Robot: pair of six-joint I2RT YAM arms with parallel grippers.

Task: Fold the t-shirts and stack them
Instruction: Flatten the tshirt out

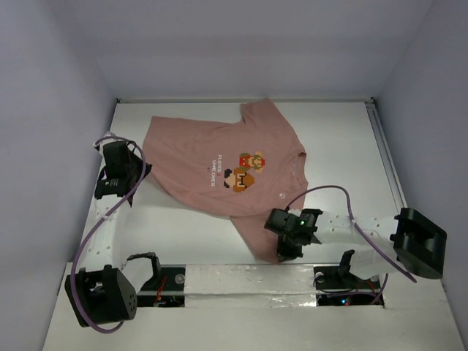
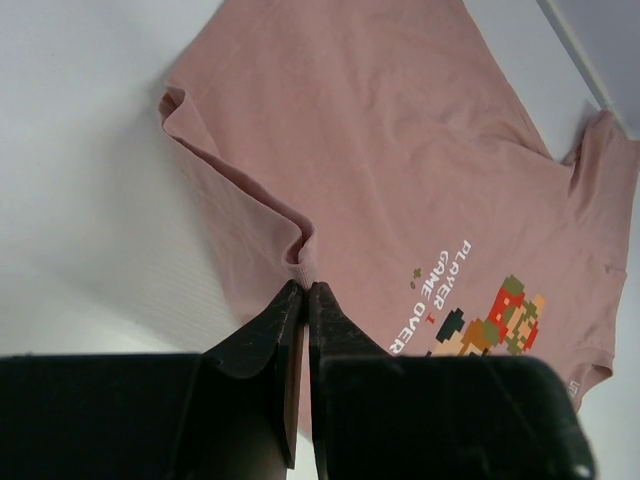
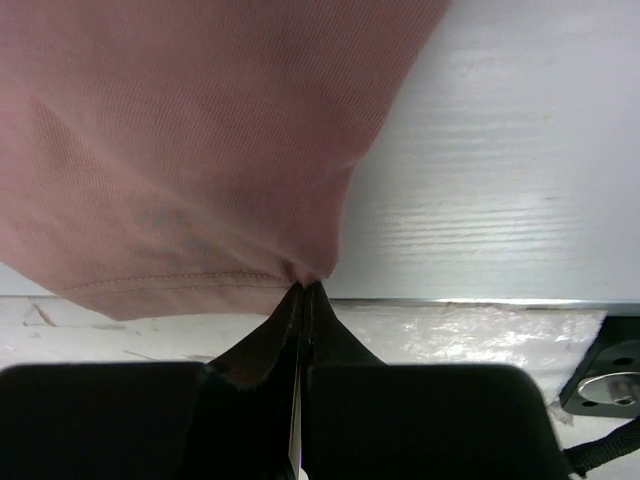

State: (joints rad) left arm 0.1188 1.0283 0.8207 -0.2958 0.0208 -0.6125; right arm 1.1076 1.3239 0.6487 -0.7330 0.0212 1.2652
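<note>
The salmon-pink t-shirt (image 1: 212, 164) lies spread on the white table, print side up, with pixel characters and "PLAYER 1 GAME OVER" on its chest (image 2: 470, 310). My left gripper (image 1: 135, 179) is shut on the shirt's left hem edge; the left wrist view shows the cloth bunched at the gripper (image 2: 304, 288). My right gripper (image 1: 284, 252) is shut on the near sleeve's corner, near the table's front edge. The right wrist view shows the hemmed cloth (image 3: 180, 150) pinched at the gripper (image 3: 303, 287).
White walls close in the table on three sides. A taped, shiny strip (image 1: 241, 278) runs along the front edge between the arm bases. A rail (image 1: 386, 157) runs along the right side. Cables loop from both arms.
</note>
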